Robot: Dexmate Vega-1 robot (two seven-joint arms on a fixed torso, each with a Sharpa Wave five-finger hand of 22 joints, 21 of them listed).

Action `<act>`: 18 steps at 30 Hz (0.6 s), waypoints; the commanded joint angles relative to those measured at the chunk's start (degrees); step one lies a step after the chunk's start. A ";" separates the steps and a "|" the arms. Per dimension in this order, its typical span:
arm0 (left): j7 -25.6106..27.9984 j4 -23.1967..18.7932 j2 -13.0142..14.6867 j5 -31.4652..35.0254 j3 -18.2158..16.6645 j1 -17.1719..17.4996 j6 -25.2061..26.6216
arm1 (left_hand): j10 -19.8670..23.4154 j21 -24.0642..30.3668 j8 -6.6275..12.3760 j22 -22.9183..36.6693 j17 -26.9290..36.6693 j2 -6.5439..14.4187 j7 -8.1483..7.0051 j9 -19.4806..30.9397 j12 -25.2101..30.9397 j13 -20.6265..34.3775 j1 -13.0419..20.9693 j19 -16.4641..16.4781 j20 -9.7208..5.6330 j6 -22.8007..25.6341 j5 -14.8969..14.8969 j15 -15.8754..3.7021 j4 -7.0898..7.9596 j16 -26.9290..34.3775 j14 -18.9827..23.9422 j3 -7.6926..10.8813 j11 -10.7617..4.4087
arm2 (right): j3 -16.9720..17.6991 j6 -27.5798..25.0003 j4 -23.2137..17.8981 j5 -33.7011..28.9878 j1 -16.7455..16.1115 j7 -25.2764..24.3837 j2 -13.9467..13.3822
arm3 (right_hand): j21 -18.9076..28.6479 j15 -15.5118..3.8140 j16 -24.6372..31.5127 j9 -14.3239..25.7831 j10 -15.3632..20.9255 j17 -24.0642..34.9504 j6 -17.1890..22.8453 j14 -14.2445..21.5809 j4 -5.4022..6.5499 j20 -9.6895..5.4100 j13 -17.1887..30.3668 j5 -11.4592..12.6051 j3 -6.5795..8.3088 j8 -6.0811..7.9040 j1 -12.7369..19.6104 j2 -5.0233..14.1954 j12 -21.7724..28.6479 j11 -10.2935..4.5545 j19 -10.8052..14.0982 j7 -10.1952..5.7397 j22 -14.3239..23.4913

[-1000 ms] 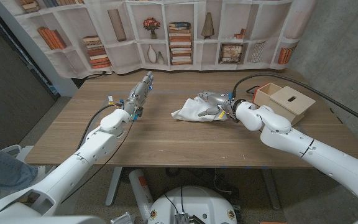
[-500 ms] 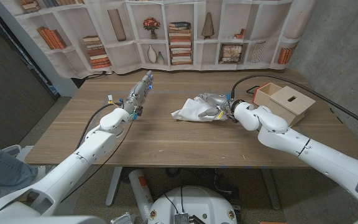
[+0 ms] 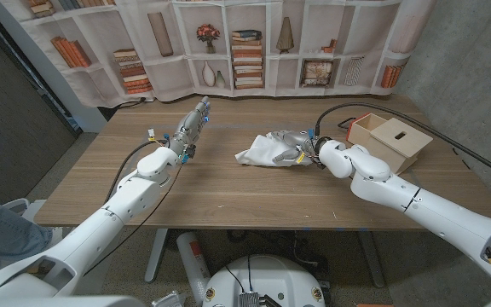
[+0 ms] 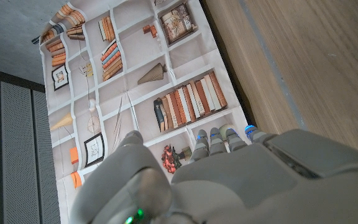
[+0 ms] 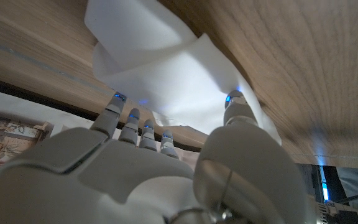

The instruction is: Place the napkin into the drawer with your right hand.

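Right hand (image 3: 295,147) reaches toward table centre, fingers (image 5: 122,118) and thumb closing around white cloth. Left hand (image 3: 191,128) stretched forward, fingers straight together, holding nothing.

The napkin (image 3: 261,151) is plain white. The drawer (image 3: 391,141) is pale, light-brown wood, the table (image 3: 228,192) a darker brown with fine grain. Both hands, left (image 3: 192,125) and right (image 3: 294,143), are silver-grey on white arms. The backdrop (image 3: 254,43) is a cream curtain printed with bookshelves.
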 commanded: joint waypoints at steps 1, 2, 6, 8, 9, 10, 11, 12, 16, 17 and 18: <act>0.01 0.43 -0.30 -0.10 0.10 -0.14 0.02 | 0.28 0.17 0.01 0.35 0.10 0.54 0.15 0.32 0.25 0.24 -0.09 -3.02 0.23 0.43 -0.13 0.15 -0.02 0.19 0.27 -0.30 -0.09 | -1.48 -0.61 1.53 -0.07 1.27 1.76 0.44 | 0.26 0.06 0.53 0.28 0.95 0.11 0.51 0.65 0.11 0.01 0.19 0.23 -0.20 0.33 0.78 -0.14 0.53 -0.07 0.92 -0.32 0.25; 0.06 0.40 -0.31 -0.06 0.11 -0.12 0.00 | 0.31 0.18 0.03 0.35 0.10 0.55 0.18 0.32 0.26 0.24 -0.09 -3.00 0.20 0.46 -0.13 0.14 -0.02 0.19 0.28 -0.31 -0.13 | -1.61 -0.59 1.60 -0.12 1.34 1.86 0.45 | 0.25 0.00 0.54 0.28 1.16 0.11 0.78 0.78 0.12 0.01 0.19 0.24 -0.21 0.41 0.81 -0.15 0.58 -0.09 0.99 -0.41 0.25; 0.13 0.32 -0.35 -0.07 0.13 0.01 -0.05 | 0.29 0.17 0.02 0.35 0.10 0.56 0.14 0.33 0.25 0.24 -0.08 -3.04 0.25 0.47 -0.14 0.13 -0.02 0.20 0.31 -0.32 -0.09 | -1.91 -0.79 1.70 -0.15 1.52 2.34 0.49 | 0.25 -0.27 0.67 0.28 1.76 0.12 1.33 1.54 0.16 0.12 0.20 0.28 -0.26 0.55 0.90 -0.17 0.74 -0.45 1.28 -0.54 0.26; 0.28 0.26 -0.40 -0.06 0.12 0.15 -0.10 | 0.31 0.17 0.02 0.35 0.10 0.56 0.13 0.33 0.26 0.24 -0.08 -3.04 0.27 0.47 -0.14 0.17 -0.02 0.21 0.34 -0.33 -0.12 | -2.00 -1.00 1.65 -0.27 1.51 2.40 0.47 | 0.41 -0.47 0.67 0.28 2.09 0.13 1.69 1.82 0.18 -0.02 0.20 0.30 -0.29 0.63 0.94 -0.19 0.82 -0.54 1.86 -0.59 0.27; 0.24 0.26 -0.41 -0.11 0.12 0.20 -0.10 | 0.31 0.17 0.03 0.35 0.10 0.57 0.10 0.33 0.26 0.24 -0.08 -3.04 0.26 0.49 -0.14 0.16 -0.02 0.21 0.33 -0.34 -0.14 | -2.04 -1.08 1.63 -0.29 1.53 2.49 0.44 | 0.48 -0.49 0.67 0.28 2.18 0.13 1.76 1.91 0.20 0.01 0.20 0.30 -0.30 0.64 0.95 -0.19 0.84 -0.52 2.11 -0.60 0.27; 0.27 0.21 -0.38 -0.09 0.13 0.25 -0.06 | 0.31 0.17 0.02 0.35 0.10 0.57 0.11 0.33 0.25 0.24 -0.08 -3.05 0.26 0.47 -0.14 0.16 -0.02 0.21 0.34 -0.34 -0.12 | -2.05 -1.19 1.61 -0.26 1.52 2.57 0.43 | 0.47 -0.58 0.71 0.28 2.45 0.15 2.14 2.18 0.23 0.03 0.20 0.32 -0.31 0.75 0.96 -0.16 0.91 -0.59 2.20 -0.65 0.28; 0.36 0.15 -0.36 -0.05 0.14 0.32 -0.05 | 0.32 0.17 0.03 0.35 0.10 0.57 0.09 0.33 0.26 0.24 -0.08 -3.04 0.24 0.48 -0.15 0.16 -0.02 0.21 0.35 -0.35 -0.14 | -2.10 -1.26 1.58 -0.29 1.54 2.66 0.39 | 0.53 -0.76 0.79 0.28 2.83 0.17 2.59 2.68 0.27 0.02 0.21 0.35 -0.32 0.86 1.02 -0.14 1.00 -0.75 2.56 -0.68 0.29; 0.35 0.13 -0.38 -0.07 0.13 0.37 -0.10 | 0.36 0.18 0.03 0.35 0.10 0.58 0.11 0.33 0.27 0.24 -0.07 -3.01 0.24 0.48 -0.15 0.16 -0.02 0.21 0.35 -0.35 -0.17 | -2.16 -1.36 1.55 -0.41 1.54 2.69 0.37 | 0.63 -0.87 0.91 0.28 3.59 0.18 2.93 3.39 0.30 -0.01 0.21 0.39 -0.33 0.90 1.11 -0.11 1.22 -0.89 3.08 -0.77 0.30; 0.51 -0.09 -0.39 -0.04 0.17 0.57 -0.06 | 0.37 0.19 0.04 0.35 0.10 0.59 0.06 0.33 0.27 0.24 -0.07 -3.02 0.31 0.53 -0.16 0.19 -0.02 0.21 0.37 -0.39 -0.27 | -2.27 -1.61 1.53 -0.42 1.54 2.94 0.29 | 1.22 -1.42 1.17 0.28 5.27 0.22 4.25 5.28 0.39 -0.38 0.22 0.45 -0.33 1.14 1.35 0.03 1.64 -0.93 5.41 -1.03 0.35; 0.59 -0.16 -0.41 0.00 0.20 0.61 -0.04 | 0.35 0.19 0.03 0.35 0.11 0.59 0.06 0.33 0.26 0.24 -0.07 -3.02 0.31 0.51 -0.16 0.19 -0.02 0.21 0.37 -0.40 -0.26 | -2.30 -1.67 1.53 -0.46 1.52 2.94 0.28 | 1.29 -1.47 1.21 0.28 5.61 0.23 4.58 5.68 0.40 -0.52 0.22 0.46 -0.33 1.20 1.43 0.05 1.71 -1.12 5.79 -1.04 0.36; 0.60 -0.24 -0.39 0.01 0.23 0.63 0.03 | 0.38 0.19 0.03 0.35 0.11 0.59 0.06 0.33 0.27 0.24 -0.07 -3.01 0.32 0.51 -0.16 0.21 -0.02 0.22 0.38 -0.40 -0.27 | -2.32 -1.72 1.55 -0.47 1.50 2.93 0.28 | 1.39 -1.56 1.19 0.28 5.83 0.23 4.71 5.85 0.40 -0.66 0.22 0.46 -0.34 1.21 1.46 0.04 1.76 -1.24 6.17 -1.02 0.36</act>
